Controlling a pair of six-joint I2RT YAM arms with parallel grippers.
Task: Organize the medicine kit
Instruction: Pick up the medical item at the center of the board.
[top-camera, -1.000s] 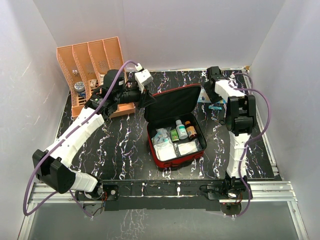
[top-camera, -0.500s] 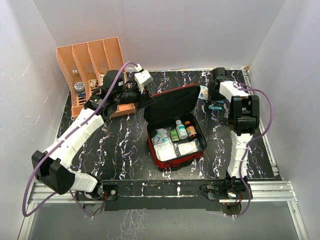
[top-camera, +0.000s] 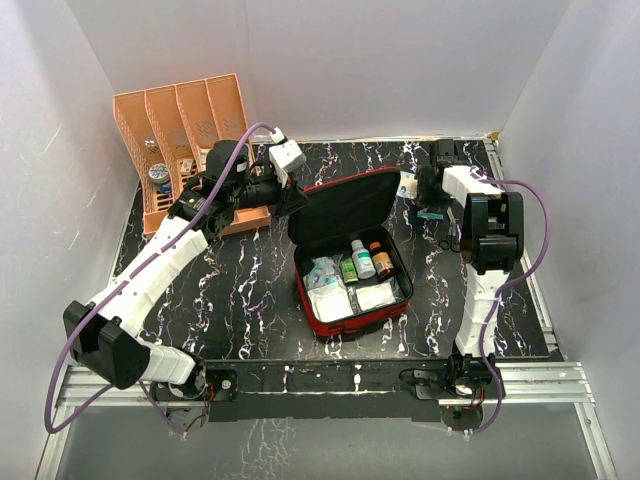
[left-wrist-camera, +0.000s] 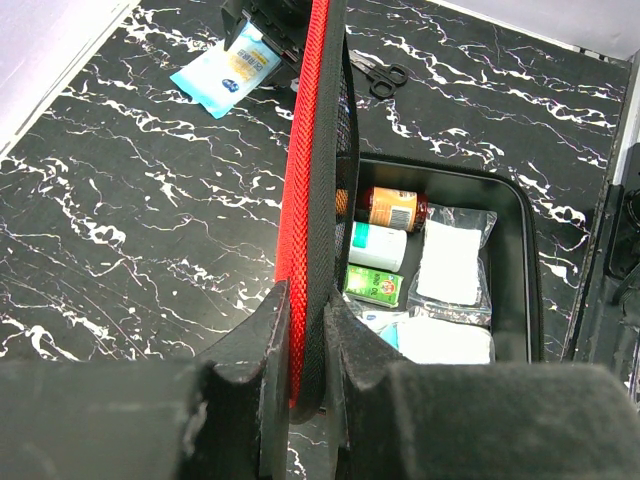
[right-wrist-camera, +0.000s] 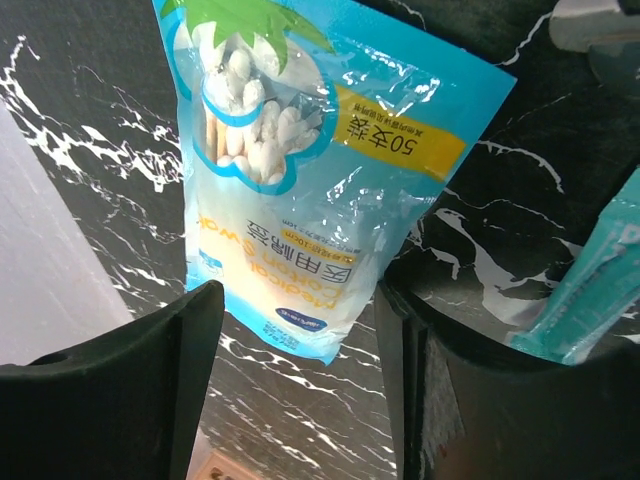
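The medicine kit (top-camera: 355, 320) lies open mid-table, red with black lining, its lid (top-camera: 345, 205) standing up. My left gripper (top-camera: 295, 197) is shut on the lid's red edge (left-wrist-camera: 315, 150), which runs between its jaws (left-wrist-camera: 305, 330). Inside sit a brown bottle (left-wrist-camera: 390, 208), a white bottle (left-wrist-camera: 378, 245), a green box (left-wrist-camera: 373, 285) and gauze packets (left-wrist-camera: 452, 262). Behind the lid lies a blue cotton swab bag (right-wrist-camera: 310, 170), also seen in the left wrist view (left-wrist-camera: 228, 70). My right gripper (right-wrist-camera: 300, 295) straddles the bag's end, one finger against each side.
An orange slotted rack (top-camera: 185, 140) stands at the back left with small items in it. Black scissors (left-wrist-camera: 380, 75) and a teal packet (right-wrist-camera: 590, 290) lie near the right arm. White walls enclose the table on three sides.
The right gripper has turned over the cotton swab bag, and its jaws have narrowed around it. The left arm and the lid have not moved.
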